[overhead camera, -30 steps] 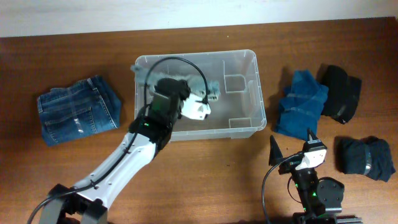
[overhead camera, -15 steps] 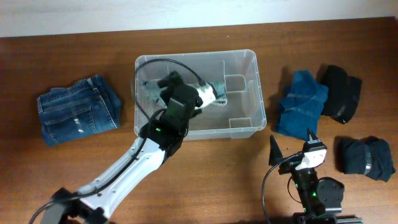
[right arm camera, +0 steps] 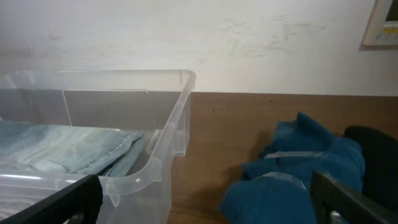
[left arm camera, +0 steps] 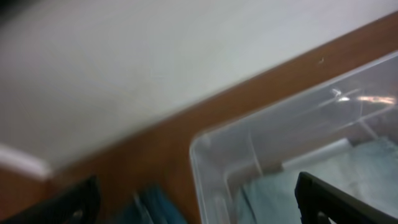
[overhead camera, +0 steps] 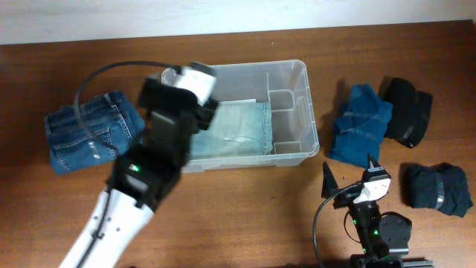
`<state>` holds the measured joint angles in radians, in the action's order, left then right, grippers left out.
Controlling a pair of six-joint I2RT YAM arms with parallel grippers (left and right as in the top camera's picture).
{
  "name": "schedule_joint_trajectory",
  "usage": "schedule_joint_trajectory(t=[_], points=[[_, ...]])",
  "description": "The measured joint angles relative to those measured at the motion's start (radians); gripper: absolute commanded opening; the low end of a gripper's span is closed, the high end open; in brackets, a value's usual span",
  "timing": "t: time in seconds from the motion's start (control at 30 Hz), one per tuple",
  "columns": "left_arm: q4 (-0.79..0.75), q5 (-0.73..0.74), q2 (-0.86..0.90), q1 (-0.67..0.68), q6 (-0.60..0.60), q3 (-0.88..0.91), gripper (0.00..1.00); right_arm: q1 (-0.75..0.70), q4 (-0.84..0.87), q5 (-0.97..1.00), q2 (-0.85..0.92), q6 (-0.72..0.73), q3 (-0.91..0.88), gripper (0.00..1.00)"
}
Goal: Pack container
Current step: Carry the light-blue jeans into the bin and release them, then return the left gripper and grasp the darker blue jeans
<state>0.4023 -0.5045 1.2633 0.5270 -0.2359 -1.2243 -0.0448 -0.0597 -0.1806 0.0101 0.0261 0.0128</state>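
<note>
The clear plastic container (overhead camera: 308, 112) stands mid-table, and a folded light-blue denim piece (overhead camera: 232, 128) lies flat inside it. My left arm (overhead camera: 167, 126) is raised and blurred over the container's left end. In the left wrist view my left gripper (left arm camera: 199, 210) is open and holds nothing, facing the container's back left corner (left arm camera: 205, 146) and the wall. Near the front edge my right gripper (overhead camera: 349, 170) stands open and holds nothing. From its wrist view, the container's right end (right arm camera: 169, 142) is to its left.
Folded dark jeans (overhead camera: 93, 132) lie left of the container. To the right lie a blue garment (overhead camera: 362, 123), a black one (overhead camera: 407, 110) and a dark navy one (overhead camera: 439, 187). The blue garment (right arm camera: 292, 177) sits just ahead of the right gripper.
My left gripper opened and let go of the light denim piece, which now lies spread in the container. The left arm lifted and swung to the left. The right arm stayed still.
</note>
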Motion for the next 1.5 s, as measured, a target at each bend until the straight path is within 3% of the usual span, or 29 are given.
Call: schedule_joint_trajectory(t=[0.13,0.17,0.33,0.47,0.6,0.73,0.8,0.93,1.23,1.5], points=[[0.124,0.168,0.011,-0.290,0.242,0.004,1.00,0.000,0.000,0.000,0.000,0.000,0.000,0.98],[0.140,0.269,0.013,-0.421,0.315,0.004,0.99,0.000,0.000,0.000,0.000,0.000,0.000,0.98],[0.206,0.576,0.050,-0.824,0.488,0.003,1.00,0.000,0.000,0.000,0.000,0.000,0.000,0.98],[0.168,0.665,0.107,-0.979,0.636,0.064,1.00,0.000,0.000,0.000,0.000,0.000,0.000,0.98],[0.016,0.691,0.126,-1.035,0.766,0.270,1.00,0.000,0.000,0.000,0.000,0.000,0.000,0.98],[-0.261,0.697,0.135,-1.032,0.924,0.505,1.00,0.000,0.001,0.000,0.000,0.000,0.000,0.98],[-0.505,0.695,0.136,-1.025,0.975,0.624,1.00,0.000,0.000,0.000,0.000,0.000,0.000,0.98],[-0.738,0.658,0.136,-0.987,1.065,0.787,1.00,0.000,0.000,0.000,0.000,0.000,0.000,0.98],[-0.812,0.560,0.196,-0.966,1.207,0.835,1.00,0.000,0.000,0.000,0.000,0.000,0.000,0.99],[-1.098,0.587,0.389,-0.966,1.324,0.825,1.00,0.000,0.000,0.000,0.000,0.000,0.000,0.98]])
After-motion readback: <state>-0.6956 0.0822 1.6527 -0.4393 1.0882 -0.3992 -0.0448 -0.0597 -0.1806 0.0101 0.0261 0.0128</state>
